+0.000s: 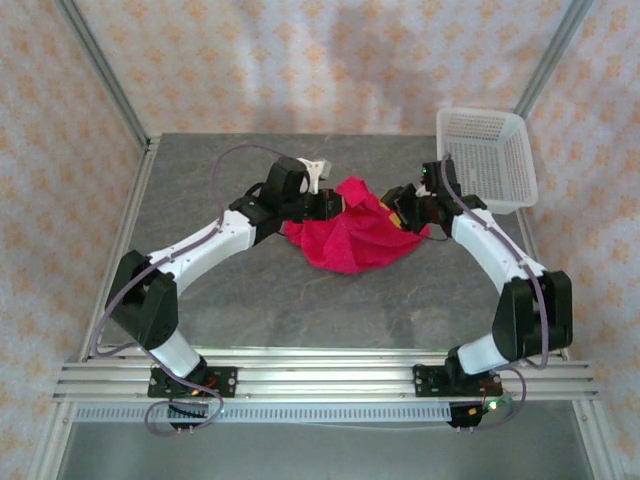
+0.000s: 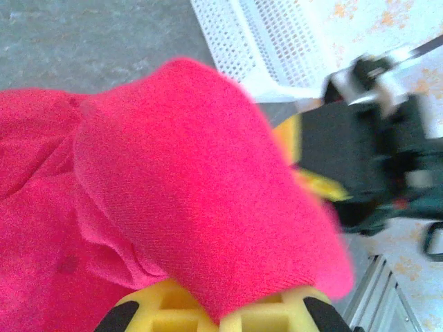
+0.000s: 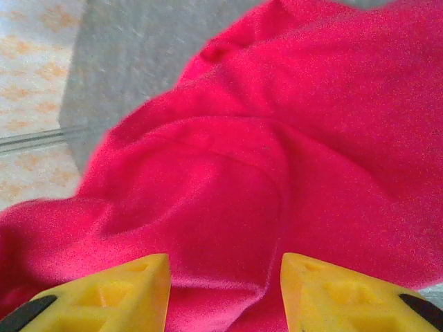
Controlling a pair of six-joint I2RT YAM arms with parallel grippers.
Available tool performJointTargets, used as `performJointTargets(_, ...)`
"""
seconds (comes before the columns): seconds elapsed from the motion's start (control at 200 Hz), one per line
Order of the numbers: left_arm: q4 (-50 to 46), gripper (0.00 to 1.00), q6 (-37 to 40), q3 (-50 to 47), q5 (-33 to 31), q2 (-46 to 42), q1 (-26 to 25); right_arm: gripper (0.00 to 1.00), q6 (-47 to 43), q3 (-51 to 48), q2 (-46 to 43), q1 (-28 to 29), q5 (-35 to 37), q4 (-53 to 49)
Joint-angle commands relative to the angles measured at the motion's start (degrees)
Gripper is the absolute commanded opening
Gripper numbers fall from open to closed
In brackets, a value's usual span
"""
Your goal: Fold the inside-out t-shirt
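Fingers [image 2: 149, 311] of left gripper [image 2: 221, 315] tight on bunched t-shirt [image 1: 350, 238], long axis left-right.

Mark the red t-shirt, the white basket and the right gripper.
t-shirt [image 1: 352, 245], top external view, middle of the crumpled cloth.
white basket [image 1: 482, 150], top external view, its bare floor.
right gripper [image 3: 225, 263], right wrist view, midway between its yellow fingertips.

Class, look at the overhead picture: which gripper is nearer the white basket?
Right. The right gripper is at the shirt's right edge, just left of the basket. The left gripper is at the shirt's left side, with the shirt between it and the basket.
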Motion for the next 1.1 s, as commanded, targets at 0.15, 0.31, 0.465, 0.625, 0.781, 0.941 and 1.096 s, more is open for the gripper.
performJointTargets(0.15, 3.74, 0.00, -2.82, -2.64, 2.61, -1.66, 0.01, 0.20, 5.07, 2.57, 8.66, 2.02, -0.81, 11.72)
performJointTargets(0.31, 3.57, 0.00, -4.06, -8.25, 2.71, -5.64, 4.15, 0.00, -0.26, 4.00, 11.14, -4.02, 0.95, 4.63)
performJointTargets(0.465, 5.65, 0.00, -6.63, -13.53, 2.66, -5.64, 7.36, 0.00, -6.40, -0.21, 7.51, -5.93, 2.12, -0.07)
performJointTargets(0.625, 6.47, 0.39, -6.80, -13.22, 2.92, -0.77, 5.76, 0.00, -5.59, -5.52, 5.11, 0.39, 0.96, 3.20)
performJointTargets(0.781, -1.25, 0.87, -1.35, -10.14, -4.08, -2.68, 2.91, 0.00, -6.74, -5.43, 3.88, 5.71, 3.37, 1.86)
performJointTargets(0.941, -6.72, 0.86, 2.09, -6.49, -5.04, -2.14, 0.90, 0.00, -6.57, -4.70, 3.19, 6.32, 3.61, 1.40)
performJointTargets(1.096, -10.12, 0.72, 5.12, -7.63, -6.22, -2.38, -2.49, 0.00, -6.09, -3.08, 3.08, 6.33, 3.51, 0.77)
